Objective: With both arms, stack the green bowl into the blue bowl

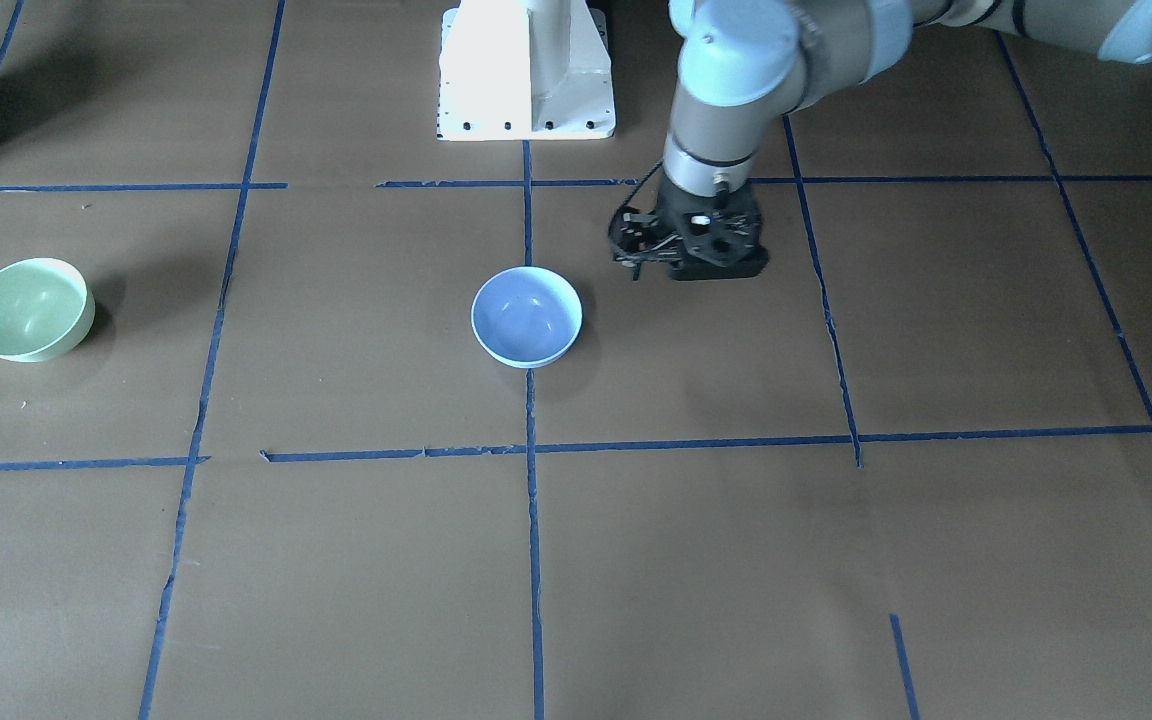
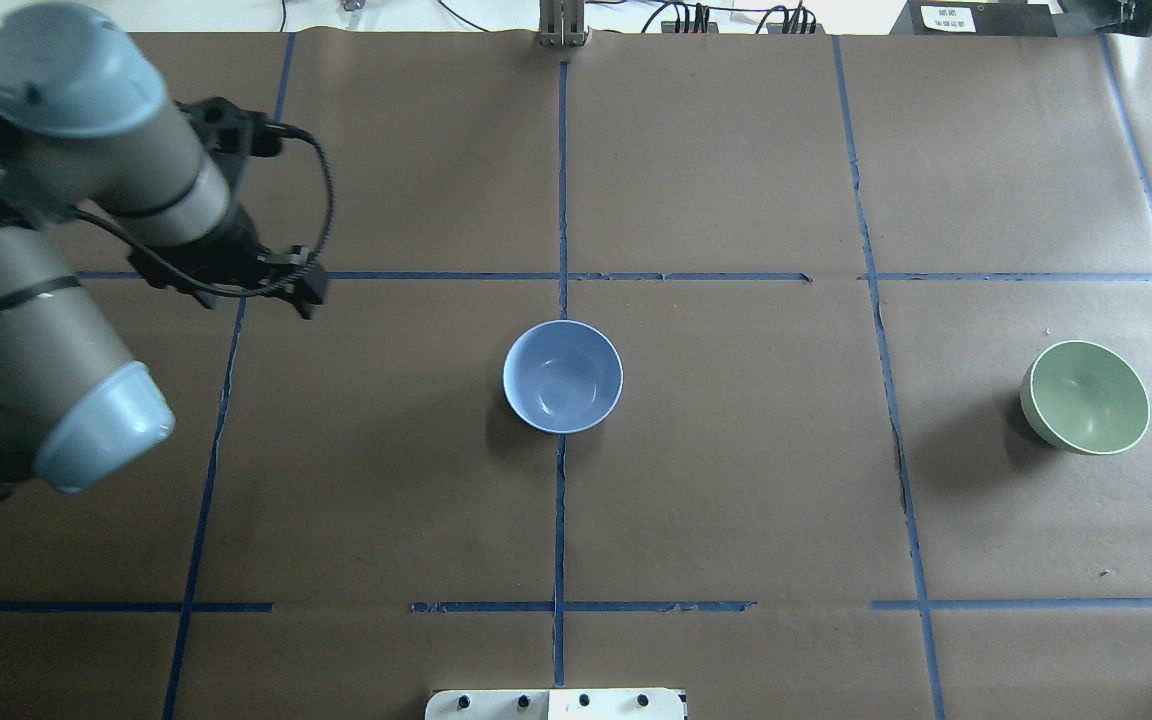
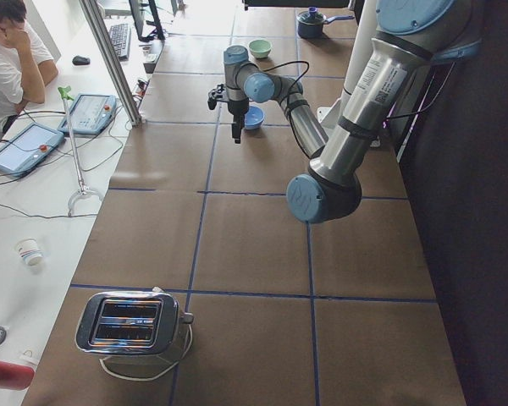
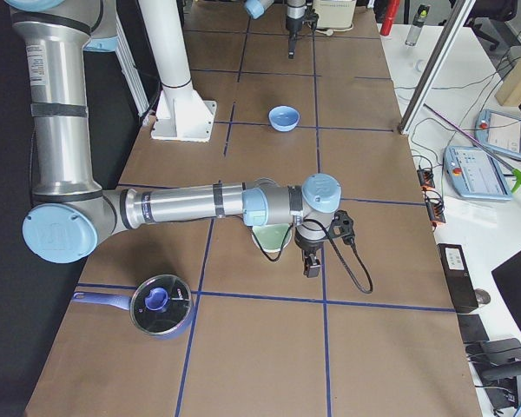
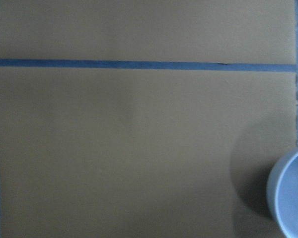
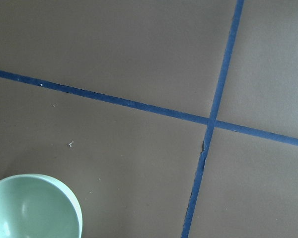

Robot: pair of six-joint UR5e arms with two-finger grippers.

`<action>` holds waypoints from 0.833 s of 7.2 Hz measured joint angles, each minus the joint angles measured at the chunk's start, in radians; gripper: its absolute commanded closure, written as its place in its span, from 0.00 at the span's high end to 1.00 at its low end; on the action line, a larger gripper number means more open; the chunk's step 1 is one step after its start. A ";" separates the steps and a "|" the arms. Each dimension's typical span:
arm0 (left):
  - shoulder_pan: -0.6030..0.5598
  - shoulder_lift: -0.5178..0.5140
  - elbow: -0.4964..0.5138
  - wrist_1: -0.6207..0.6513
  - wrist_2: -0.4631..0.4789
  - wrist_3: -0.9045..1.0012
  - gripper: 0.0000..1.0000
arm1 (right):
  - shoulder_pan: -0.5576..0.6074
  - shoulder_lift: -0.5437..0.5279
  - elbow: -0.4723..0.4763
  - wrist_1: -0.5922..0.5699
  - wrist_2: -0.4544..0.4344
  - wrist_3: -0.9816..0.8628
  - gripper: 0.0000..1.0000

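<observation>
From across the table you see the blue bowl point(image 1: 526, 315) upright in the middle of the worktop, on the centre tape line point(image 1: 533, 500), about halfway between the robot's edge and yours. The green bowl point(image 1: 29, 309) stands upright well apart from it, towards the worktop's end on the robot's right. The left gripper point(image 1: 693, 250) points down near the blue bowl, on its side towards the robot's left end, touching nothing. Its body hides the jaw gap, so you cannot tell how wide it stands. The white pedestal base point(image 1: 526, 70) sits at the robot's edge.

From overhead, the left arm point(image 2: 36, 300) comes in from the left end. Both bowls are empty, and again you cannot read the jaw gap.

From the left end, a toaster point(image 3: 131, 323) sits in the corner of that end and your edge, and a pot point(image 3: 309, 21) stands at the far end near the robot's edge.

From the right end, the right gripper point(image 4: 311, 263) points down just beside the green bowl, on the side towards that end. The right arm point(image 4: 182, 205) covers part of the bowl. You cannot tell its opening from here.

The left wrist view catches a slice of the blue bowl. The right wrist view catches the green bowl's rim beside a tape crossing.
</observation>
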 measured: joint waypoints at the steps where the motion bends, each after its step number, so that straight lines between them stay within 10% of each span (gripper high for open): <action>1: -0.147 0.114 -0.011 0.012 -0.055 0.259 1.00 | -0.020 0.006 0.021 0.001 0.003 0.038 1.00; 6: -0.674 0.459 0.210 -0.013 -0.221 0.994 1.00 | -0.097 -0.046 0.049 0.149 -0.003 0.254 1.00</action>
